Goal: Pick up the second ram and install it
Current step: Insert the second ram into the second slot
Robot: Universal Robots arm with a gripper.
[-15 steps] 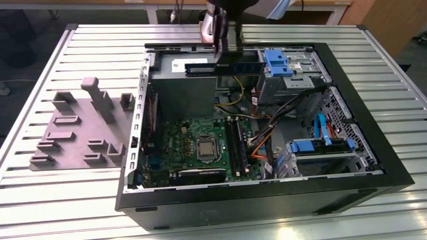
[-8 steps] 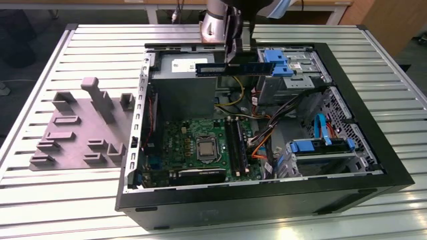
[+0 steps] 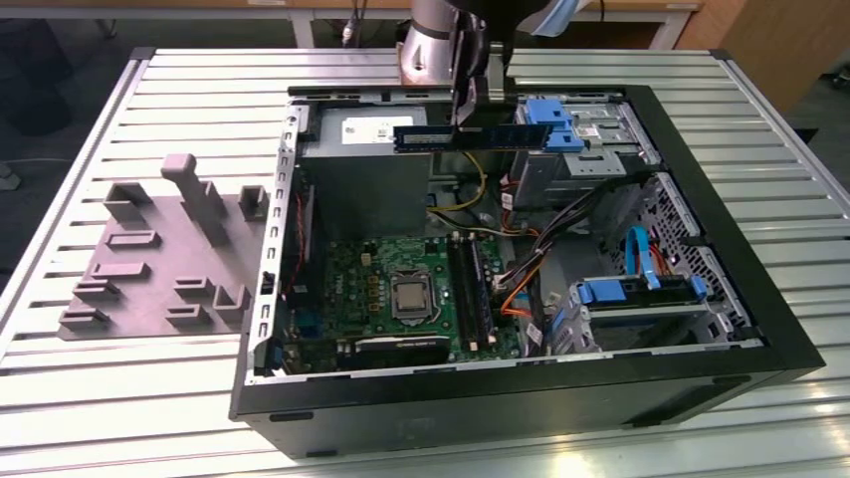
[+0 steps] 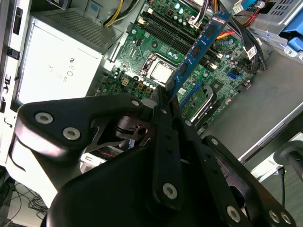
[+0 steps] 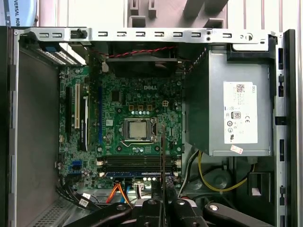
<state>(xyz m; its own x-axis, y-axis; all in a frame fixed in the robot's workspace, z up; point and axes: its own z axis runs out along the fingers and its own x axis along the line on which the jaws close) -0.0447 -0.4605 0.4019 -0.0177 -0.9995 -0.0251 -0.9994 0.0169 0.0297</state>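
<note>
Tool (image 3: 475, 124) fingers are closed tight on the second ram (image 3: 472, 136), pinching the stick near its middle and carrying it clear of everything, level and lengthwise across the exterior view. There it hangs at about 12 o'clock over the open computer case (image 3: 743, 329), beside the grey power supply (image 3: 365, 159), with the motherboard (image 3: 398, 289) lower down toward 6 o'clock. In the second wrist view the stick (image 4: 199, 52) runs away from the fingers (image 4: 163, 142) toward 1 o'clock, its chips facing the camera, with the board and the processor socket (image 4: 161, 71) beneath it. In the first wrist view it appears edge-on as a thin dark line (image 5: 163, 156) rising from the tool (image 5: 163, 208) and crossing the memory slots (image 5: 137, 165), which lie at 6 o'clock from the socket.

The ram is not yet seated, and the slots look narrow and closely packed. My reading is that a small tilt or twist of the stick within the grip could set its edge on a slot wall or a neighbouring slot, and pressing then would jam or bend it. Loose cables (image 3: 525, 289) beside the slots could also snag the stick's end. On the tabletop (image 3: 173, 398), at 9 o'clock from the case, stands the grey fixture block (image 3: 166, 254).
</note>
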